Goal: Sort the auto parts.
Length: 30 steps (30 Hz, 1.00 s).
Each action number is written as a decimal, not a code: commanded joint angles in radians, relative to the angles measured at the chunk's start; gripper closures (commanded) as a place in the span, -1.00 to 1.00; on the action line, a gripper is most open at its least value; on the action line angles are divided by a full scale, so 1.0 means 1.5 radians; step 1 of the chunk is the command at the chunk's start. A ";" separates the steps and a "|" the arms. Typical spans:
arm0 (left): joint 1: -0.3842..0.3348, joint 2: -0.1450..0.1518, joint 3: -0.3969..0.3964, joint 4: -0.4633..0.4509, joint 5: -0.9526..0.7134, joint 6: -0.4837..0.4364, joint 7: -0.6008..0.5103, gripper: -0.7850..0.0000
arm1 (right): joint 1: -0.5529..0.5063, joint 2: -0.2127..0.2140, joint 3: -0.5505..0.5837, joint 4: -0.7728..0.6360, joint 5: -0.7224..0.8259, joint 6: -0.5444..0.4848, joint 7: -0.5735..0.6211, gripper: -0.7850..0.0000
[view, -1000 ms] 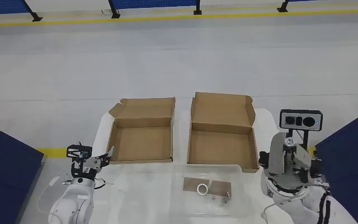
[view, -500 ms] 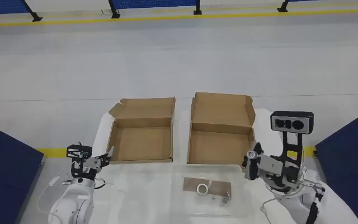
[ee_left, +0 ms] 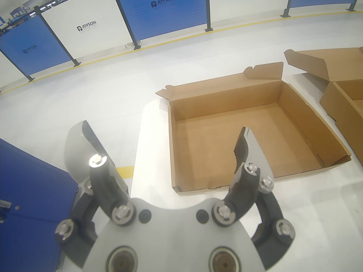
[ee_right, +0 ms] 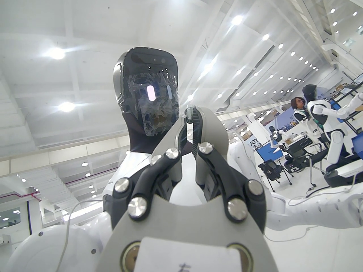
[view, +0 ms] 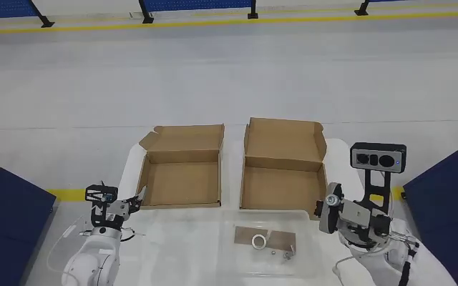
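Jaws of the right gripper (ee_right: 189, 120) pinched a small metal part (ee_right: 189, 112) aloft, its arm having swung toward the right box (view: 285, 187) and eased back, so delivery remained pending; left gripper (ee_left: 165, 130) jaws stood spread near the left box (ee_left: 249, 140).

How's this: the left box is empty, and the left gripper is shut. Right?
Not quite. The left gripper is open, its fingers spread wide apart in the left wrist view. The left box is indeed empty.
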 commanded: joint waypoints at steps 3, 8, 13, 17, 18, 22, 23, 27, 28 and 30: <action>0.000 0.000 0.000 0.000 0.000 0.000 0.000 -1.00 | 0.000 0.000 0.000 0.000 0.000 0.000 -0.001 1.00; 0.000 0.000 0.000 0.000 0.000 0.000 0.000 -1.00 | 0.001 -0.001 0.010 -0.002 -0.023 0.019 -0.012 1.00; 0.000 0.000 0.000 0.000 0.000 0.000 0.000 -1.00 | -0.011 -0.003 0.046 -0.008 -0.060 0.042 -0.012 1.00; 0.000 0.000 0.000 0.000 0.000 0.000 0.000 -1.00 | -0.031 -0.003 0.091 -0.015 -0.080 0.061 -0.007 1.00; 0.000 0.000 0.000 0.000 0.000 0.000 0.000 -1.00 | -0.037 -0.002 0.106 -0.014 -0.089 0.069 -0.002 1.00; 0.000 0.000 0.000 0.000 0.000 0.000 0.000 -1.00 | -0.068 0.003 0.184 -0.004 -0.144 0.119 0.025 1.00; 0.000 0.000 0.000 0.000 0.000 0.000 0.000 -1.00 | -0.078 0.005 0.208 -0.002 -0.164 0.136 0.036 1.00; 0.000 0.000 0.000 0.000 0.000 0.000 0.000 -1.00 | -0.118 0.010 0.297 -0.005 -0.225 0.190 0.082 1.00; 0.000 0.000 0.000 0.000 0.000 0.000 0.000 -1.00 | -0.128 0.011 0.317 -0.007 -0.236 0.201 0.097 1.00; 0.000 0.000 0.000 0.000 0.000 0.000 0.000 -1.00 | -0.149 0.012 0.346 -0.013 -0.237 0.214 0.122 1.00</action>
